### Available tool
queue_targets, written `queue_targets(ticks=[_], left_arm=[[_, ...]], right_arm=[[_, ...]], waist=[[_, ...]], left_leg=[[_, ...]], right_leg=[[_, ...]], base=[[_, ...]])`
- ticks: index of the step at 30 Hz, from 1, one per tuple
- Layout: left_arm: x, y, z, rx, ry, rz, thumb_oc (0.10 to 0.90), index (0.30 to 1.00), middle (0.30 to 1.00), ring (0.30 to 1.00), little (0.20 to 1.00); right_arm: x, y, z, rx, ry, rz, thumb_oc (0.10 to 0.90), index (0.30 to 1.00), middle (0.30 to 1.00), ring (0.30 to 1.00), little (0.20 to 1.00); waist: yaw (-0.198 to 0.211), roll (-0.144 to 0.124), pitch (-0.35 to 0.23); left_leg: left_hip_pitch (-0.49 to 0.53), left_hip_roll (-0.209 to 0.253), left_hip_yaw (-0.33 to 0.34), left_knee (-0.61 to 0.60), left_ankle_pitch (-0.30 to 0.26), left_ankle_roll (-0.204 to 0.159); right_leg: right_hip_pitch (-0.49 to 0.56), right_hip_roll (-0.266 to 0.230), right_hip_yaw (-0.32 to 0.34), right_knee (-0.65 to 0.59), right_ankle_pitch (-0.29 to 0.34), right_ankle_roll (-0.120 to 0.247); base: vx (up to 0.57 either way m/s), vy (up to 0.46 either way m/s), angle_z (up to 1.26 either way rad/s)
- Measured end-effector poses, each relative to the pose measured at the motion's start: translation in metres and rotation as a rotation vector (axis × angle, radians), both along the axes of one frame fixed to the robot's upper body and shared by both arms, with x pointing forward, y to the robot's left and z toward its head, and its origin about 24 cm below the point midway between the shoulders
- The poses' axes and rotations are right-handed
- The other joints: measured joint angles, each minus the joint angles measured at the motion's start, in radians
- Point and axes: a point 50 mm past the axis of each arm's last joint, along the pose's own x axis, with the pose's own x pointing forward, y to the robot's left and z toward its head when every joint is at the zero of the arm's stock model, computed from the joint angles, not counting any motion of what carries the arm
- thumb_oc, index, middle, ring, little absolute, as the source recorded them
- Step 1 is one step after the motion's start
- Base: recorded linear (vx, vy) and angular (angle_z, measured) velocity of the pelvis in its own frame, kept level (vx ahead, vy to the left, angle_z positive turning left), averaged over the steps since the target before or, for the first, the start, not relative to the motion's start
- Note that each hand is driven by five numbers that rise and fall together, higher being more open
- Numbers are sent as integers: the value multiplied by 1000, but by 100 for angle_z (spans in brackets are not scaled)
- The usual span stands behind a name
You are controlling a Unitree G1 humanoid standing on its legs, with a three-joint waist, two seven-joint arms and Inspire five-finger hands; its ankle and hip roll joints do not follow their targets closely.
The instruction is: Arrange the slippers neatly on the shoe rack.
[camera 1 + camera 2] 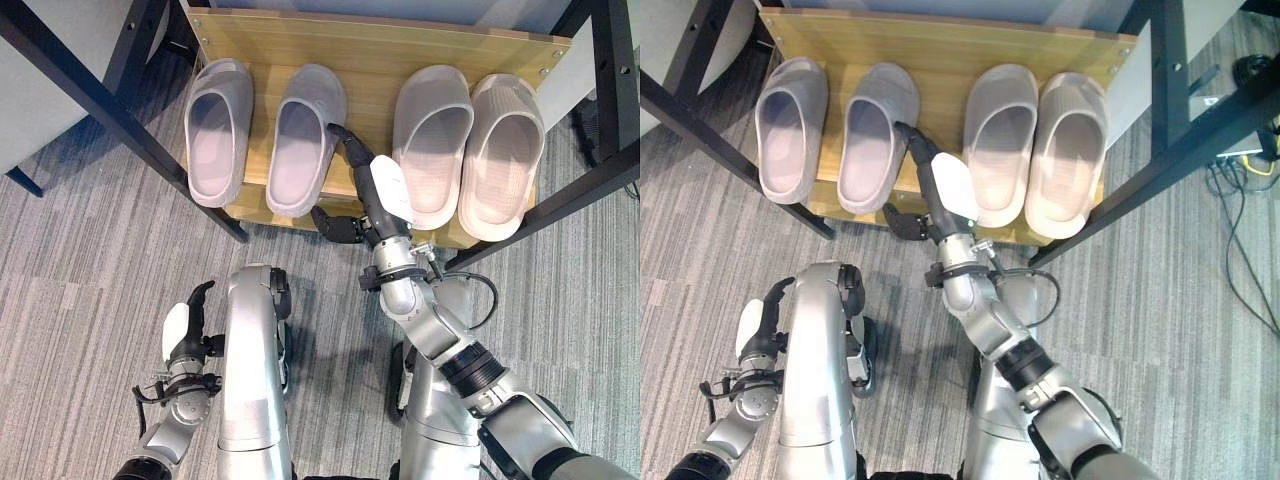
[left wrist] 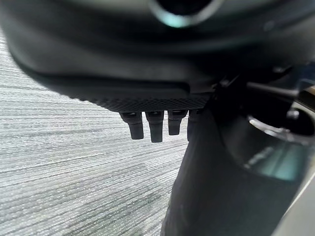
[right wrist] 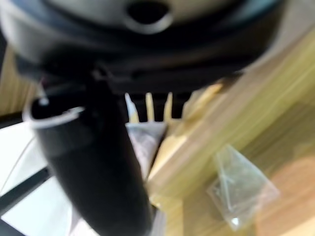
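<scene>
Four slippers lie side by side, toes to the back, on the wooden shelf (image 1: 370, 50) of the shoe rack. The left pair is grey-lilac: one (image 1: 218, 130) at the far left, its mate (image 1: 305, 140) beside it. The right pair is pale beige: one (image 1: 432, 140) and its mate (image 1: 503, 150), touching each other. My right hand (image 1: 375, 190) reaches over the shelf's front edge into the gap between the two pairs. It is open, with fingers straight and the thumb spread left, holding nothing. My left hand (image 1: 185, 325) hangs low at the lower left over the carpet, fingers relaxed and empty.
Black metal frame bars slant down on the left (image 1: 120, 110) and right (image 1: 570, 195) of the shelf. Grey striped carpet (image 1: 80, 250) covers the floor in front. Loose cables (image 1: 1240, 170) lie on the floor at the far right. A small clear plastic bag (image 3: 236, 191) lies on the wood.
</scene>
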Motion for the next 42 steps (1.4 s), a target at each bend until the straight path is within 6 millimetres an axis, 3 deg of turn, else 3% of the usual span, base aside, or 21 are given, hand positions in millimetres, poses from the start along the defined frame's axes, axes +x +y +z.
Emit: queue_targets(ticks=[11,25,31,42], left_arm=[[0,0,0,-2,6,-6,800,900,900,900,900],[-2,1,-2,-1,23,-15,800,900,900,900,900],[-3,1,-3,0,28,-15,800,900,900,900,900],[-3,2,-5,3,36,-11,800,900,900,900,900]], right_arm=[[9,10,9,-24,-4,5,800,900,900,900,900],[16,3,5,-38,32,-36,800,900,900,900,900],[18,-5,9,29,17,-79,800,900,900,900,900],[26,1,10,108,77,-41,800,900,900,900,900]], waist=[[6,0,0],[16,0,0],[17,0,0],[16,1,0]], left_leg=[[5,0,-2,4,0,0],[4,-15,-5,9,-1,-4],[4,-15,-5,10,-2,-5],[9,-18,-6,10,-2,-6]], right_leg=[[4,2,0,4,1,0],[2,4,1,12,-1,-1],[2,4,1,12,-1,0],[4,4,0,13,-1,-1]], base=[[0,0,0],[0,0,0],[0,0,0],[0,0,0]])
